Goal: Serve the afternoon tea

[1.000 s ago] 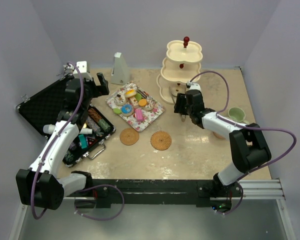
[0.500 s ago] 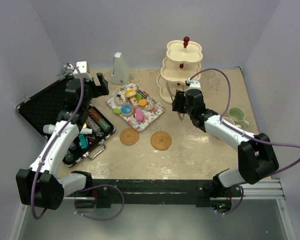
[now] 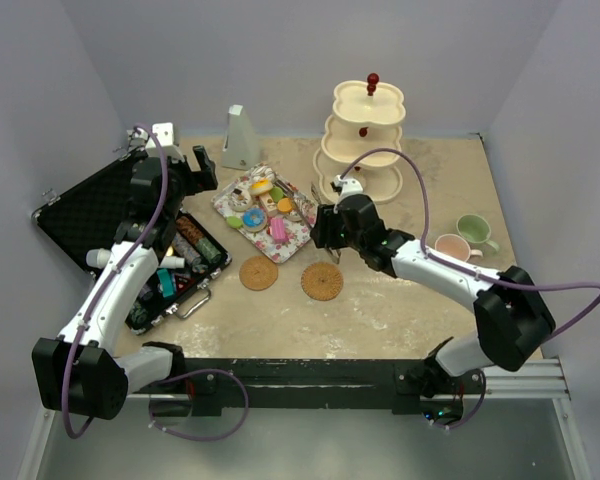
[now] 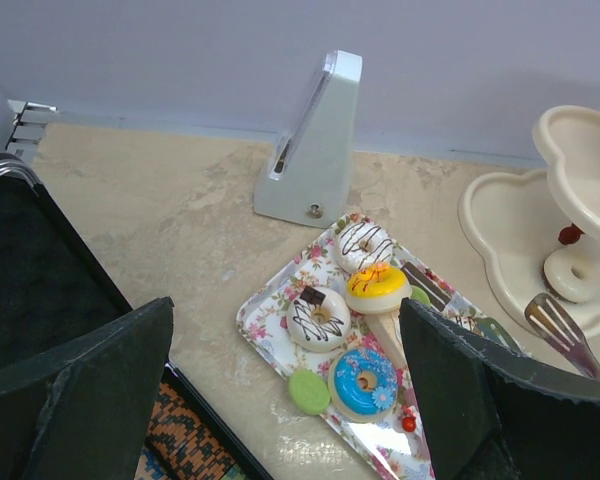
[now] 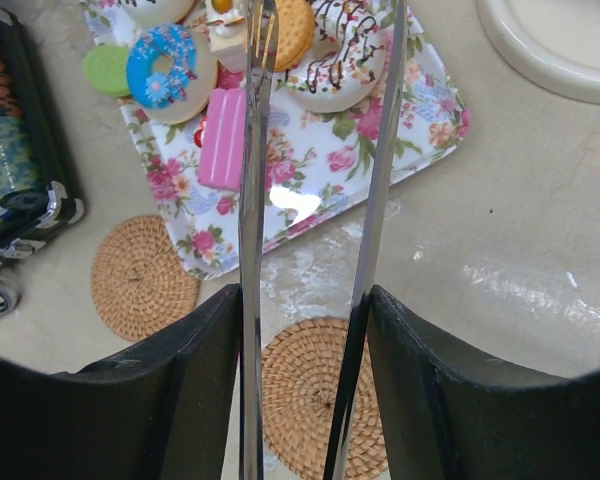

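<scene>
Mostly donuts fill the floral tray; stand holds one.

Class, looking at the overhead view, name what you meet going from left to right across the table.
Open black tool case, grey pyramid-shaped object, cream three-tier stand with red knob, pink mug, green mug.

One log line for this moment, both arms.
left gripper: open, near tool case | right gripper: gripping metal tongs, tips over floral tray
</scene>
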Tool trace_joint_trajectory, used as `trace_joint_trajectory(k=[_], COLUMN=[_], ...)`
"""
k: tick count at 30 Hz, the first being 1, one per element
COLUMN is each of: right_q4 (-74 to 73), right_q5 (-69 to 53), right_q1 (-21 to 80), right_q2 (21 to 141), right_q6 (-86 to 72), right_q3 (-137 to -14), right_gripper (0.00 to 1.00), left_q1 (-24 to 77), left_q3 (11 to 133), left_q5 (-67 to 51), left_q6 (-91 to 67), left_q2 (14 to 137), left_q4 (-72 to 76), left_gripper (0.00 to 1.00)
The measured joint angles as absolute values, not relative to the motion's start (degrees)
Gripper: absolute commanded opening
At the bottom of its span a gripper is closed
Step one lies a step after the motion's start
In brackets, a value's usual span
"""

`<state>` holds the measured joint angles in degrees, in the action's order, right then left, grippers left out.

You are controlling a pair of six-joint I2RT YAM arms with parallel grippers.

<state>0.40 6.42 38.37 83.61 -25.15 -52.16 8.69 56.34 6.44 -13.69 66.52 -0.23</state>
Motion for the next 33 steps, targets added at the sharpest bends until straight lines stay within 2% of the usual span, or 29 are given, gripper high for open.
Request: trace_joint_trajectory(k=[9, 16, 33], right_q4=[0.03, 0.01, -2.59], right_q5=[3.01, 1.43, 0.89], right_q1=[39.75, 40.38, 41.93], right_q2=[83.79, 90.78, 104.29], right_q6=[-26.81, -26.81, -26.17], right_q3=[-57.25, -65.89, -76.64], right_gripper=[0.54, 0.57, 0.59], left_q1=[8.71, 8.71, 8.71], left_q3=[56.34, 56.34, 56.34], left_q5=[6.48, 6.85, 6.85], left_q6=[-13.69, -13.69, -13.69], left_q2=[66.52, 66.52, 66.52], left_q4=[-0.08, -0.08, -0.08], left_gripper=[1.0, 1.0, 1.0])
